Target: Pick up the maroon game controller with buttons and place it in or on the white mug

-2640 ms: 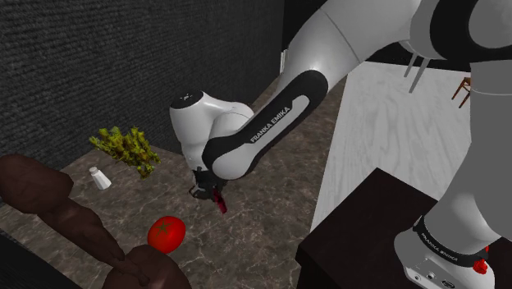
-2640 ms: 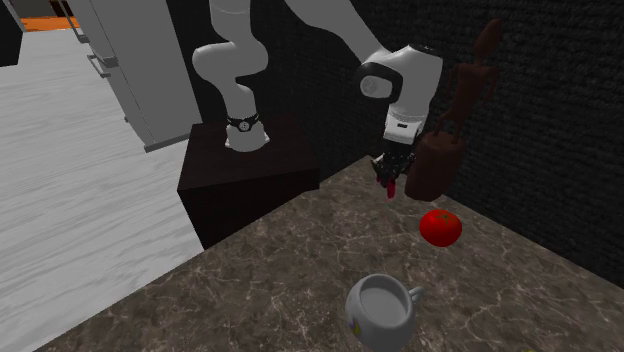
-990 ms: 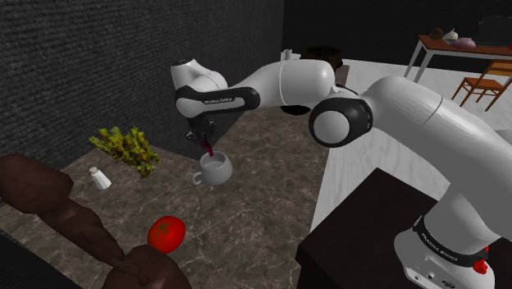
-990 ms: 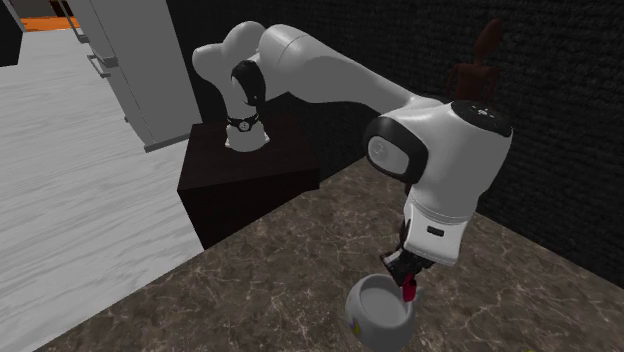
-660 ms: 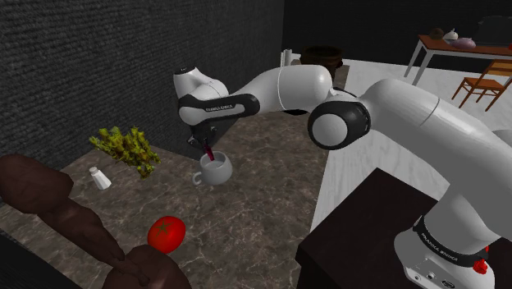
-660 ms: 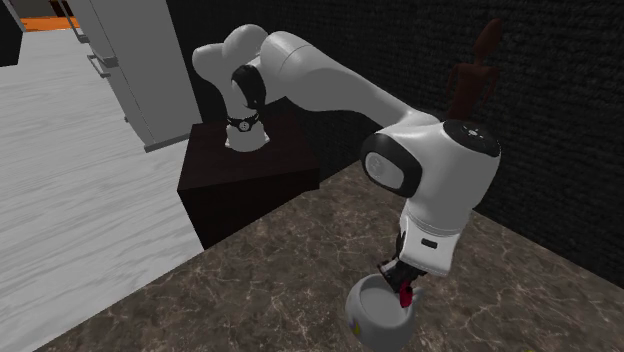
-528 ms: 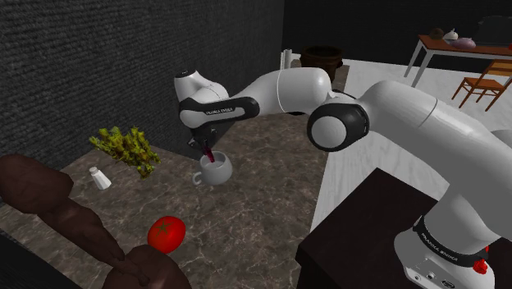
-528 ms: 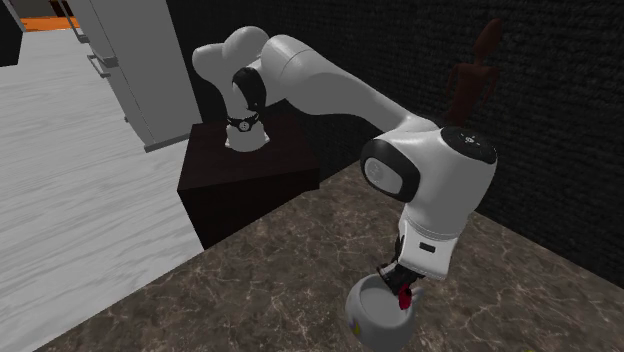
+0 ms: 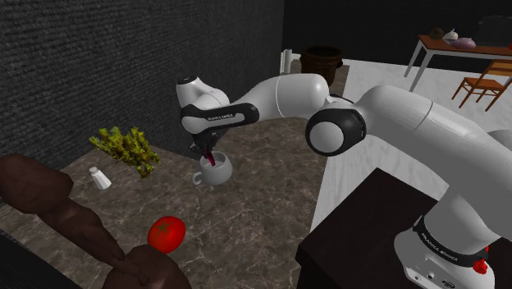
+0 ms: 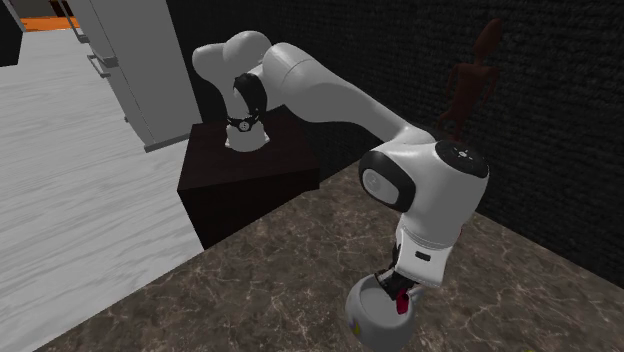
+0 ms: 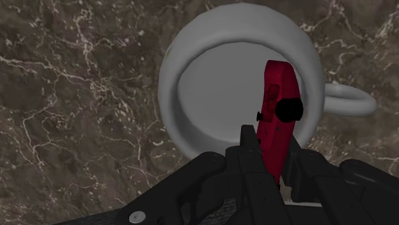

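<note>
The maroon game controller [image 11: 279,118] is a thin flat piece with dark buttons, standing on edge between my black fingers [image 11: 251,148]. My gripper [image 11: 273,161] is shut on it, directly over the white mug [image 11: 192,51], and the controller's lower end hangs inside the mug's opening. In the shoulder view the gripper [image 9: 205,151] holds the controller [image 9: 211,158] at the rim of the mug [image 9: 218,172] on the marble counter. In the second exterior view the controller [image 10: 402,301] dips into the mug [image 10: 365,318] under the wrist, with the gripper [image 10: 396,291] partly hidden.
A red tomato [image 9: 166,233] lies nearer the front of the counter. A green leafy bunch [image 9: 126,148] and a small white shaker [image 9: 100,178] sit by the dark wall. A big brown object [image 9: 57,209] stands at the shoulder view's lower left. The dark stand [image 10: 245,170] borders the counter.
The gripper carried the controller from beside the tomato over to the mug. Over the last second it has sunk lower, so the controller now reaches into the mug.
</note>
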Controlling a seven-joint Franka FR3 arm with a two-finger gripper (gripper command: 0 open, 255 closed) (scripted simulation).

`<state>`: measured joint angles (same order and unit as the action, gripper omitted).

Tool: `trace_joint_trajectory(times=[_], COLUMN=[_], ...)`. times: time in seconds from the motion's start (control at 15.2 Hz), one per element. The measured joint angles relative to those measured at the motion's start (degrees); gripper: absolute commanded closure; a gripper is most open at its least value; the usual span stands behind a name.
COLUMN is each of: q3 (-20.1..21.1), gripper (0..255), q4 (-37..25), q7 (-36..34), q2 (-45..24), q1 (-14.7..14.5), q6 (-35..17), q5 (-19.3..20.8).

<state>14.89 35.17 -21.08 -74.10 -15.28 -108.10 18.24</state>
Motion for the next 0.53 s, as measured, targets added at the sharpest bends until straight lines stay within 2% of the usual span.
trace_joint_trajectory(times=[0.13, 0.2, 0.53], q3=[-0.02, -0.02, -0.03], gripper=[255, 0, 0], q4=[-0.46, -0.32, -0.31], q7=[0.06, 0.02, 0.03], q2=[-0.24, -0.17, -0.26], q1=[-0.08, -0.06, -0.06], q6=[0.21, 0.14, 0.06], q5=[-0.02, -0.01, 0.00])
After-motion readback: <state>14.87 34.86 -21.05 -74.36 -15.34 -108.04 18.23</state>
